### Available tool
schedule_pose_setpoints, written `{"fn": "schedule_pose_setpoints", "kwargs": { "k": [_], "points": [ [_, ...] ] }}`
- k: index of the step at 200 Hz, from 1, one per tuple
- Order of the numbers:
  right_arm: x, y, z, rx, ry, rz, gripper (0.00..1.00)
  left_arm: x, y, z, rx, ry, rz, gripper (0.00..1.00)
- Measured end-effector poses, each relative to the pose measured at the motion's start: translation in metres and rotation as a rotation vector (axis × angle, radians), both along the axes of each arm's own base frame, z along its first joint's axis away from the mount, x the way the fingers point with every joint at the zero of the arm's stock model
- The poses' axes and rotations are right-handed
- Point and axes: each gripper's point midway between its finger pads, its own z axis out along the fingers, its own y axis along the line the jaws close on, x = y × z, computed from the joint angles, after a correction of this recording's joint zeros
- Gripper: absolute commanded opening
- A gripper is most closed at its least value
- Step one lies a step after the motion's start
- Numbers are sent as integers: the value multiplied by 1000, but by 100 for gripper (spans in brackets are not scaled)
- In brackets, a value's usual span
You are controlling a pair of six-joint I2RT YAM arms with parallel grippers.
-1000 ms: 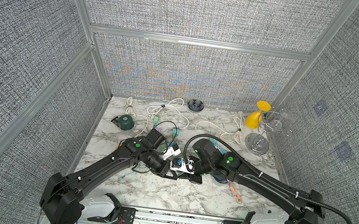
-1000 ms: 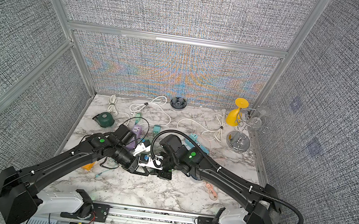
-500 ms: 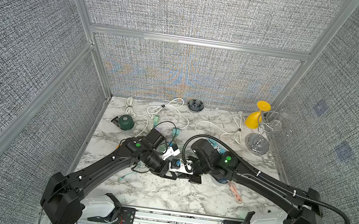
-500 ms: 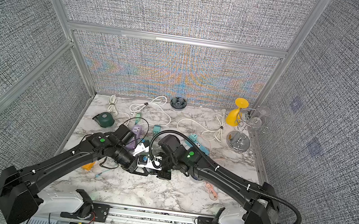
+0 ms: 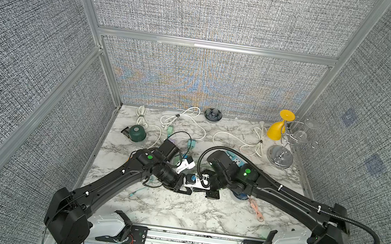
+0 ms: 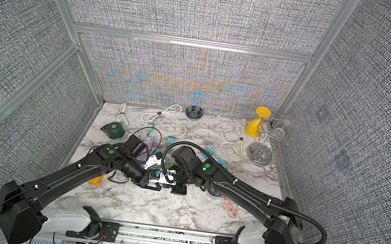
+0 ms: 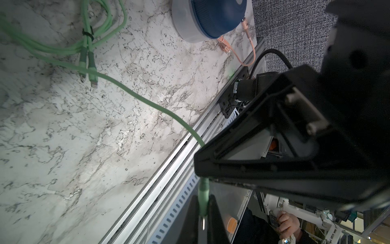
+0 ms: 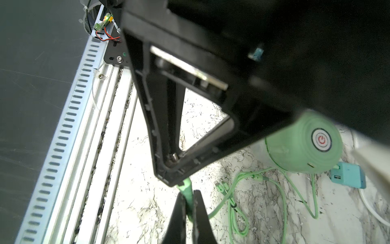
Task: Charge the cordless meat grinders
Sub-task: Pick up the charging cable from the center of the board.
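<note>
Marble worktop point(image 5: 177, 210): dark green grinder point(image 5: 137, 133) stands at mid-left. At centre your left hand point(image 5: 185, 190) and right hand point(image 5: 212, 194) both pinch the green cable point(image 7: 147, 103), mint green grinder point(image 8: 304, 145) close by. Navy grinder point(image 5: 240, 197) sits under the right arm.

Left gripper point(image 7: 203, 199), right gripper point(image 8: 189, 194) both clamped, tips meeting.

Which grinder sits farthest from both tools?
The dark green dome-shaped grinder, alone near the back left corner. The navy blue grinder and the mint green grinder lie mid-table beside the arms.
</note>
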Motion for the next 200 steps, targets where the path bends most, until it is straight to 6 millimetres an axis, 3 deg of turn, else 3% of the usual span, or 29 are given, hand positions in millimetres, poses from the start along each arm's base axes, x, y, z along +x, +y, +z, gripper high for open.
{"fn": "schedule_pose_setpoints", "kwargs": {
  "k": [22,31,59,85,106,153,200],
  "points": [
    [14,13,9,54,-47,-25,0,0,0,1,4,9,13,64],
    [20,16,11,67,-58,-51,0,1,1,2,4,8,28,68],
    [34,10,3,58,-44,-151,0,15,10,-4,10,3,131,69],
    [34,-4,-16,9,9,-239,0,27,17,-14,5,19,238,69],
    [34,-12,-26,-20,52,-321,0,41,17,-11,-10,-8,298,67],
    [47,-10,-24,-18,192,-542,0,68,11,7,-67,-93,385,65],
    [55,-6,-23,7,388,-682,0,83,11,-10,-27,-98,442,62]
  ]
}}
